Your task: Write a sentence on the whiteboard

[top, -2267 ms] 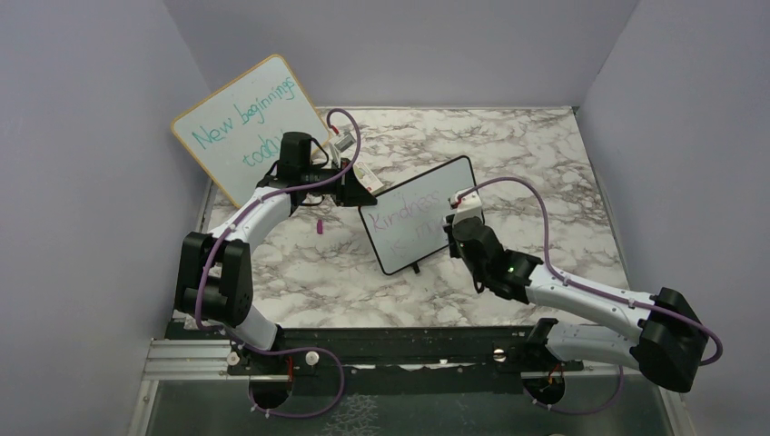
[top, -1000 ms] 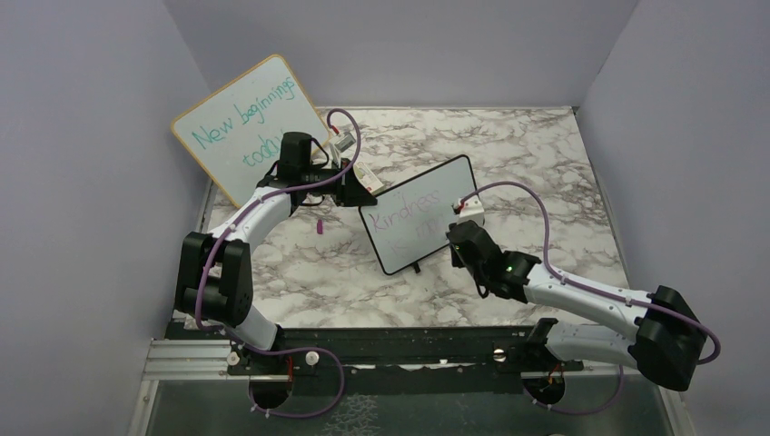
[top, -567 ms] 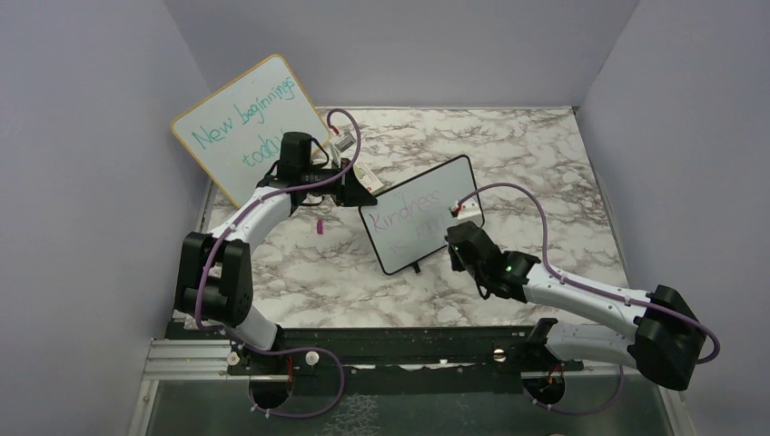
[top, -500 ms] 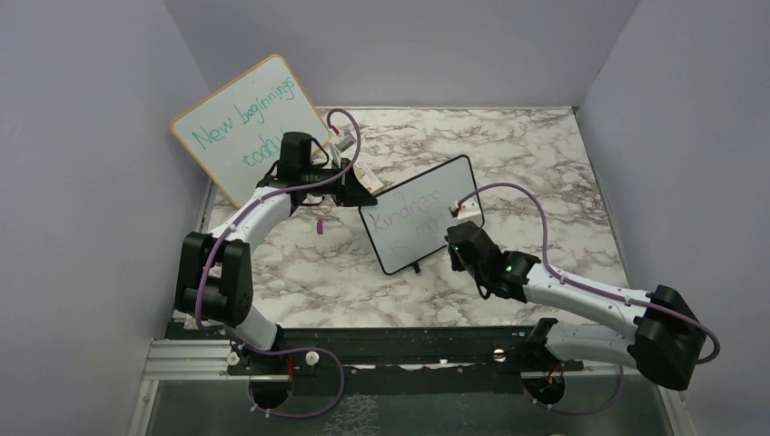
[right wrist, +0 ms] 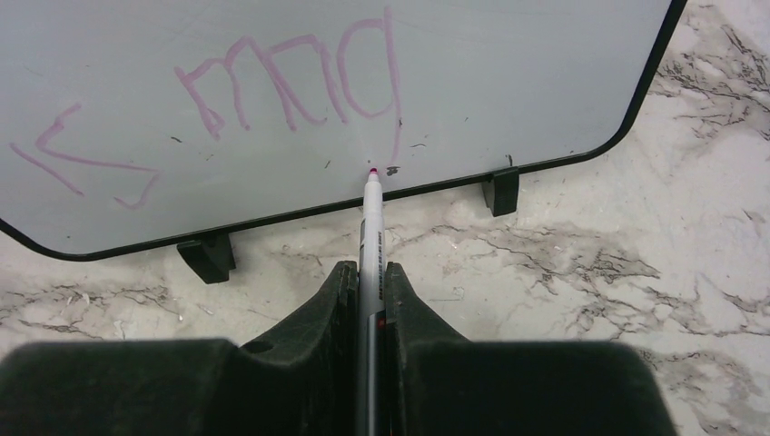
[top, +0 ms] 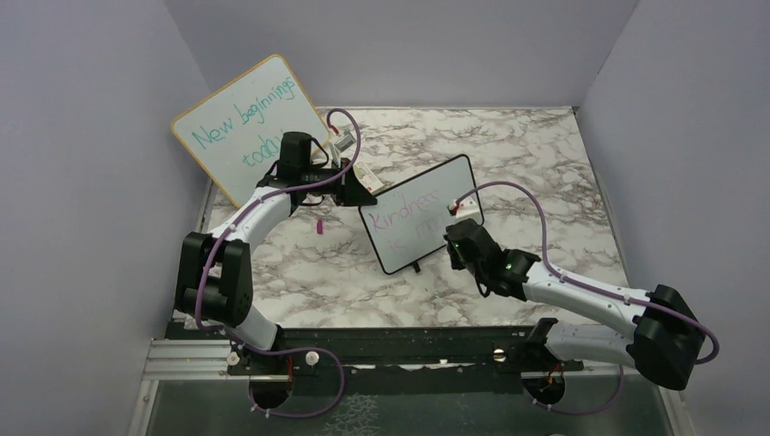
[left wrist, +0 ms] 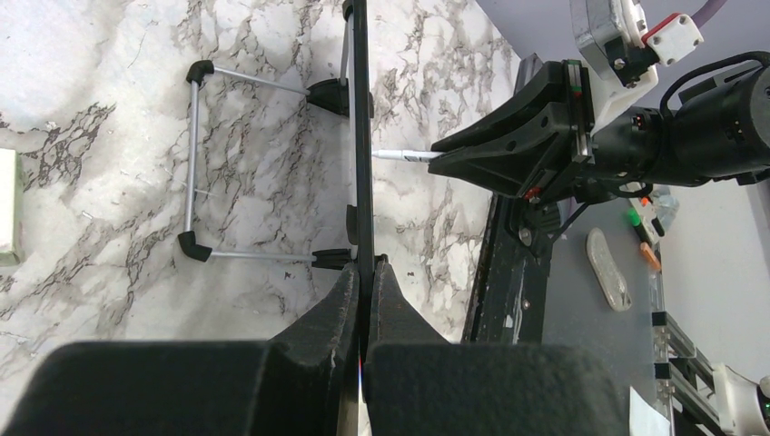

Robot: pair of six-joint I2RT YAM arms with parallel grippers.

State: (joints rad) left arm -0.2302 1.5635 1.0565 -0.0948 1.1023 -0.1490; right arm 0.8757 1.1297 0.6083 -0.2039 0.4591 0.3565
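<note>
The whiteboard stands tilted mid-table on two black feet. My left gripper is shut on its upper left edge, seen from above at the board's corner. The sentence runs in pink over two lines, and the end of the second line appears upright in the right wrist view. My right gripper is shut on a grey marker. Its pink tip rests against the board's face near the lower edge, below the last letter's tail. From above, the right gripper is at the board's right side.
A larger wood-framed board with teal writing leans at the back left behind the left arm. A small pink cap lies on the marble table. The whiteboard's wire stand sticks out behind it. Lilac walls close in on three sides.
The right gripper has moved with the marker toward the near edge along the board, and more pink letters now stand in the second line. The left arm and the board have stayed put.
</note>
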